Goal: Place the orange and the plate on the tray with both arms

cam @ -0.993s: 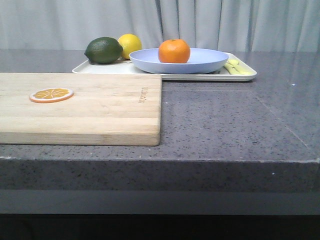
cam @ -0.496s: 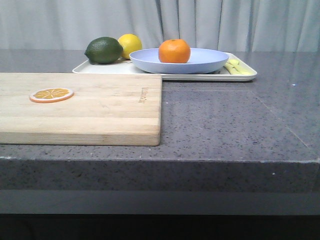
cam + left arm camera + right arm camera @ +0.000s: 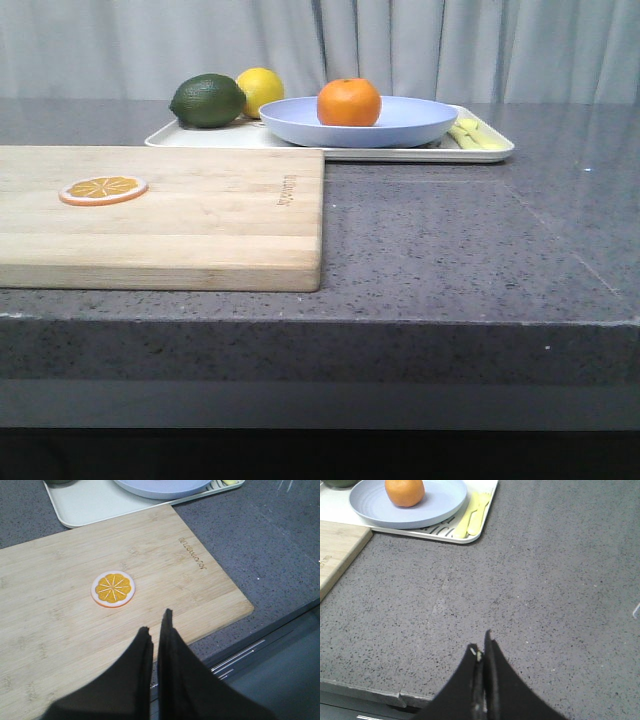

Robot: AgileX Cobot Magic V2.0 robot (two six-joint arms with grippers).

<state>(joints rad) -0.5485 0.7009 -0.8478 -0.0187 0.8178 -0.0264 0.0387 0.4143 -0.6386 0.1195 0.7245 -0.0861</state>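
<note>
Cream-white rectangular tray with its low rim sat at the far side of the grey speckled stone counter, and it already carried what you wanted on it. Large pale lavender-blue round plate rested flat on the tray; whole bright-orange round fruit, the orange, sat inside the plate toward its left part. By that layout I judged the task done, or nearly so.

Dark green avocado and yellow lemon shared the tray's left end, touching each other, just beside the plate. Pale yellow cutlery lay along the tray's right edge, squeezed between plate and rim, likely why the plate sat where it did.

Light wooden cutting board lay near you, its far edge touching or just short of the tray; I could not tell which. Flat orange slice lay on it, untouched.

Your left gripper hovered over the board's near part, jaws pressed together, empty. Your right gripper hung over bare counter, well apart from the tray, jaws likewise together, nothing held. Both looked parked clear of the load, so nothing could be knocked.
</note>
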